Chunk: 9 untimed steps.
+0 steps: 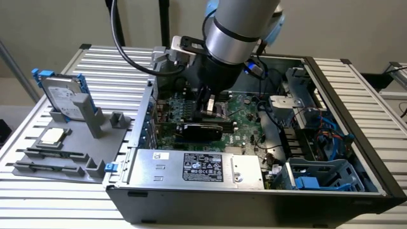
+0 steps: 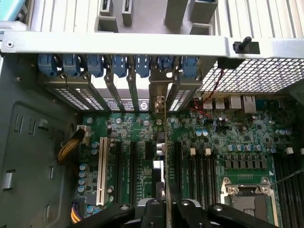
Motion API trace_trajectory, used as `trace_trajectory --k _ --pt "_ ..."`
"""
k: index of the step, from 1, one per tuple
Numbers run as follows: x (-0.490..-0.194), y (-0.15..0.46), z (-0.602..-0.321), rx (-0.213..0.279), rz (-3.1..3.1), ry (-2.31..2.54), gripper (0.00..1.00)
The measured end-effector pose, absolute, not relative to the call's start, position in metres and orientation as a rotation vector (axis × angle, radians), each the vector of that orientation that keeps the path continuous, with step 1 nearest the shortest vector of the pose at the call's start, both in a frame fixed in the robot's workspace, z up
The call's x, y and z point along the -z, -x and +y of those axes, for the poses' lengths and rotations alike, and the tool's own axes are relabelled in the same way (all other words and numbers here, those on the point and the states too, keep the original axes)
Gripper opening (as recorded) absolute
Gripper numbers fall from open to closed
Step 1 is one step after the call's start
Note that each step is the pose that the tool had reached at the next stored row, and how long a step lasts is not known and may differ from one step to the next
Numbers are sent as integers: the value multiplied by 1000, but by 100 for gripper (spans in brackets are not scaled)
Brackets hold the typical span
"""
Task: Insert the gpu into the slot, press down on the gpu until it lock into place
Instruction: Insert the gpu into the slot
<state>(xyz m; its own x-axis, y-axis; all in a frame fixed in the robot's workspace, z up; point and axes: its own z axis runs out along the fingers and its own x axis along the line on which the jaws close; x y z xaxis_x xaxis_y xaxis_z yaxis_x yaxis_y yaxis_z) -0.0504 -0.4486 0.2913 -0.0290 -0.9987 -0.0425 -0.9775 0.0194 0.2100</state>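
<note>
The gpu (image 1: 200,130) is a small black card standing on edge on the green motherboard (image 1: 245,119) inside the open computer case. In the wrist view the gpu (image 2: 160,142) runs edge-on as a thin line from its metal bracket at the case's rear wall towards my fingers. My gripper (image 1: 212,116) reaches straight down onto the card's top edge. In the wrist view my gripper (image 2: 167,210) has one black finger on each side of the card, closing on it. The slot is hidden under the card.
A silver power supply box (image 1: 197,167) lies at the case's near side. Black memory slots (image 2: 202,166), a CPU socket (image 2: 247,202) and a white slot (image 2: 100,166) flank the card. A hard drive with a blue frame (image 1: 64,95) stands on a grey fixture (image 1: 70,148) outside the case.
</note>
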Motion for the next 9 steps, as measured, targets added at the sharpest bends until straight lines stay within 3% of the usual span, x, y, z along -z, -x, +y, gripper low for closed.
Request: trace_trajectory --k 2,9 --pt "-291 55 -448 262 -2163 -2111 11" --pt "-291 71 -448 220 -2183 -2133 11"
